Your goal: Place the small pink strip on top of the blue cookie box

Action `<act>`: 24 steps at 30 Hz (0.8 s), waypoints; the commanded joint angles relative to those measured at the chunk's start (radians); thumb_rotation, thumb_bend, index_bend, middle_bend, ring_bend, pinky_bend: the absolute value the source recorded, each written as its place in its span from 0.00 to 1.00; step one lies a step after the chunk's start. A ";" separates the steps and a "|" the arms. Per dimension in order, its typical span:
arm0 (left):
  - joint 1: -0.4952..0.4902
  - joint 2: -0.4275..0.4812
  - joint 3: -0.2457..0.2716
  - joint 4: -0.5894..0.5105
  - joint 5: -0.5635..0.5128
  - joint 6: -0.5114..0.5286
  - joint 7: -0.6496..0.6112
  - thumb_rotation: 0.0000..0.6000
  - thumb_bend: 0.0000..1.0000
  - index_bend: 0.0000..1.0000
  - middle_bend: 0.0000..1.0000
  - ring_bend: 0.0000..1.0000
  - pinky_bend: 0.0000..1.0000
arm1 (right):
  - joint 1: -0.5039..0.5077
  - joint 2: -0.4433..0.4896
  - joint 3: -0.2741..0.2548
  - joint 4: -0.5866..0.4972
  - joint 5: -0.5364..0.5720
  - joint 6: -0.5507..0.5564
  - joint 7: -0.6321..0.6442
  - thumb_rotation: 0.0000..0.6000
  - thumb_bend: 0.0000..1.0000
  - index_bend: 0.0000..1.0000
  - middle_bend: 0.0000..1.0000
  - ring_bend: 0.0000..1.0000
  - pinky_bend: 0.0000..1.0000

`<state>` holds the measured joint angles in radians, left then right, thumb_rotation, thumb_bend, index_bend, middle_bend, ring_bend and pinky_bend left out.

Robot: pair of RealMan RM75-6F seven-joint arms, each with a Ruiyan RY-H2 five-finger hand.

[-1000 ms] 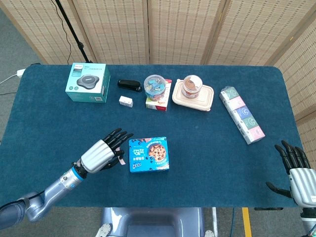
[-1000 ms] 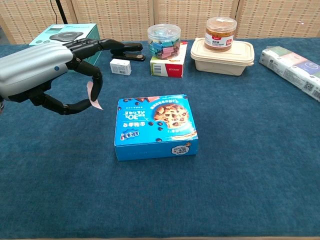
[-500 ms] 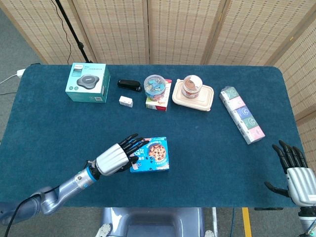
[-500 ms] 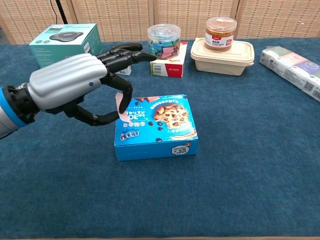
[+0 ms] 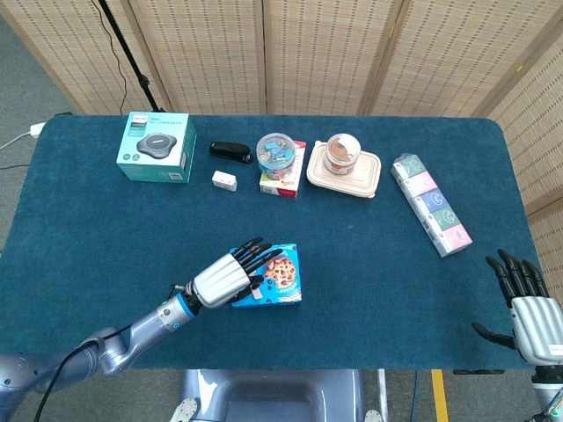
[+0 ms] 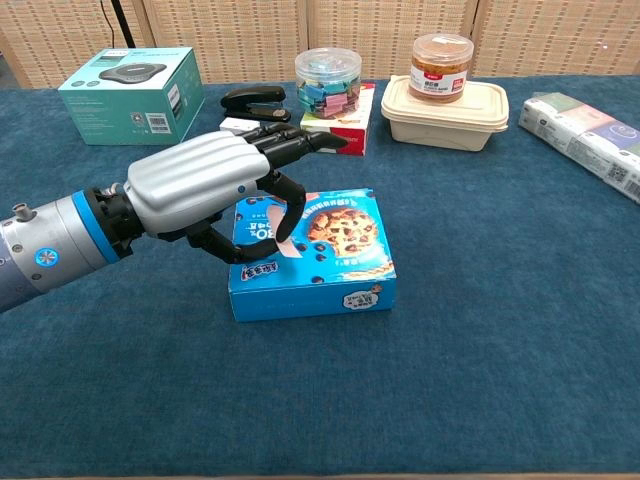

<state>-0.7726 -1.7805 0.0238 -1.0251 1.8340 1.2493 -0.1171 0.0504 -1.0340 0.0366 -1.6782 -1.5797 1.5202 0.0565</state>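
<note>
two hands are in sight, and only one is busy. the left hand (image 6: 215, 190) reaches out over the blue cookie box (image 6: 340, 255), its silver back turned up and its dark fingers (image 6: 300, 145) stretched forward over the lid. the thumb and one finger curl under and pinch the small pink strip (image 6: 288, 246), which hangs low over the left part of the box top; whether its lower end already touches the lid i cannot tell from the chest view. in the head view the same hand (image 5: 230, 275) covers the left half of the box (image 5: 280, 280) and the strip shows by the thumb.

the right hand (image 5: 528, 308) hangs off the near right corner of the blue table (image 5: 369, 264), palm side away, fingers spread and upright, thumb out to the side, holding nothing.

the cookie box lies flat near the front middle of the table, well apart from the row of things along the far side. that row runs from a teal box (image 6: 128, 92) at the left, past a black stapler (image 6: 252, 100) and a small white box (image 5: 224, 180), to a clear round tub (image 6: 328, 78) standing on a red and white carton (image 6: 343, 125), then a beige lidded container (image 6: 446, 113) with a brown jar (image 6: 441, 67) on top. a long pack of pastel squares (image 5: 430, 203) lies slantwise toward the right edge.
</note>
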 commanded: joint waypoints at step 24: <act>0.101 0.314 -0.001 -0.302 -0.123 0.092 0.004 1.00 0.25 0.04 0.00 0.00 0.00 | 0.006 -0.006 -0.005 0.006 0.001 -0.016 -0.017 1.00 0.00 0.00 0.00 0.00 0.00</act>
<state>-0.7021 -1.5286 0.0213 -1.2686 1.7527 1.3503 -0.1352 0.0558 -1.0395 0.0322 -1.6727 -1.5779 1.5050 0.0405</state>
